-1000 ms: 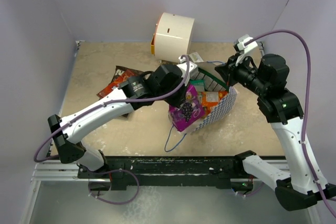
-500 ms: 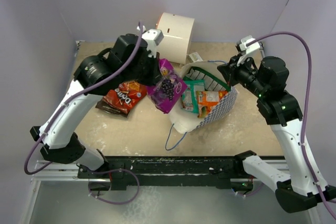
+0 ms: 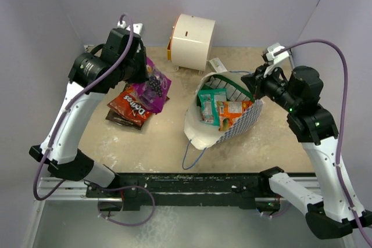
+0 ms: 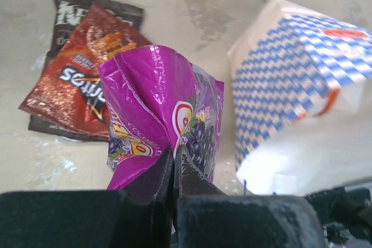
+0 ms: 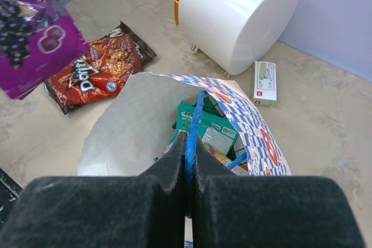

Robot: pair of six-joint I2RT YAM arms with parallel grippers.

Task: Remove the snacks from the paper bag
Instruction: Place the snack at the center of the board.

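Purple packet (image 3: pixel 152 85) is out, pinched tight at its edge in the closed left pincer (image 4: pixel 174 158), and just below that pincer a red chips bag (image 3: pixel 132 107) lies on a dark brown chips bag (image 4: pixel 75 7) on the counter (image 3: pixel 157 137)! The one paper bag (image 3: pixel 247 121) sits under the right pincer (image 5: pixel 189 143), which is clamped on its blue string handle (image 5: pixel 195 114). Three out by my count, with a teal packet (image 3: pixel 206 100), an orange packet (image 3: pixel 232 111) and maybe more to go.

The right gripper (image 5: pixel 187 143) pinches the blue string handle (image 5: pixel 196 111) over the open paper bag (image 5: pixel 264 143), with a teal packet (image 5: pixel 218 126) and perhaps an orange one (image 5: pixel 224 158) inside, and a white cylinder (image 5: pixel 238 13) at the bench's far edge.
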